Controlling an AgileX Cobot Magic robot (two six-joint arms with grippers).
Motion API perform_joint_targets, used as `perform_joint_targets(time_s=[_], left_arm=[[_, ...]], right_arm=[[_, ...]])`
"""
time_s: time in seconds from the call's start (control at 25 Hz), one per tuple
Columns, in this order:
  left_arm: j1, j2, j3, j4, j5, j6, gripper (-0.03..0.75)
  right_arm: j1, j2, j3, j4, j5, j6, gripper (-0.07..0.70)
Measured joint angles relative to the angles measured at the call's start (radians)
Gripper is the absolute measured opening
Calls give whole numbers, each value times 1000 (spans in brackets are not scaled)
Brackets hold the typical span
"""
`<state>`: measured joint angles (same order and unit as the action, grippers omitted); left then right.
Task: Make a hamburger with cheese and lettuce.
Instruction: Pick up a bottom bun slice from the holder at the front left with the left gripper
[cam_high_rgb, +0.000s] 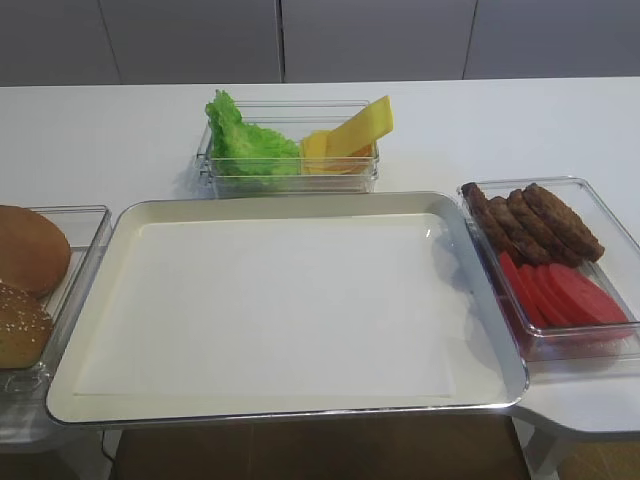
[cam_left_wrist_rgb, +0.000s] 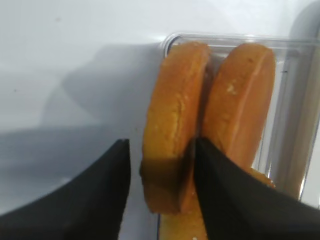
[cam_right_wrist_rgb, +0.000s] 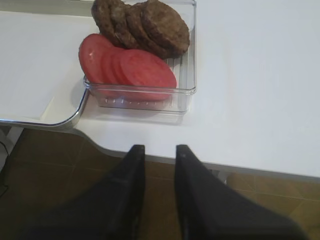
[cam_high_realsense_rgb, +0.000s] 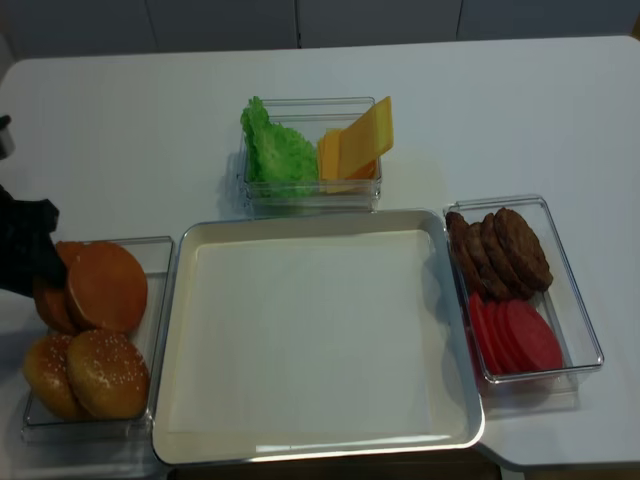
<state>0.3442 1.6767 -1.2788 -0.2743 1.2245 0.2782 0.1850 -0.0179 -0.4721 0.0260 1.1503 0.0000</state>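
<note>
Now my left end effector (cam_left_wrist_rgb: 160, 150) straddles the hamburger bun half (cam_left_wrist_rgb: 172, 125), its fingers spread either side, not yet pinching, in the clear bun bin (cam_high_realsense_rgb: 160, 250) at nine o'clock of the tray (cam_high_realsense_rgb: 320, 440). At twelve o'clock, one bin (cam_high_realsense_rgb: 310, 105) holds lettuce (cam_high_realsense_rgb: 270, 150) and cheese (cam_high_realsense_rgb: 360, 140). At three o'clock, patties (cam_high_realsense_rgb: 500, 250) and tomato slices (cam_high_realsense_rgb: 515, 335) share another. My right end effector (cam_right_wrist_rgb: 160, 150) hangs released off the counter (cam_right_wrist_rgb: 250, 75) edge.
</note>
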Motion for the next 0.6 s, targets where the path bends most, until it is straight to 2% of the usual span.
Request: perform_joint_targets(time_s=[0.4, 0.6], left_arm=[[0, 1, 0, -38, 4, 0, 165], [0, 1, 0, -68, 5, 0, 150]], right_arm=[[0, 0, 0, 0, 0, 0, 181], [0, 0, 0, 0, 0, 0, 181]])
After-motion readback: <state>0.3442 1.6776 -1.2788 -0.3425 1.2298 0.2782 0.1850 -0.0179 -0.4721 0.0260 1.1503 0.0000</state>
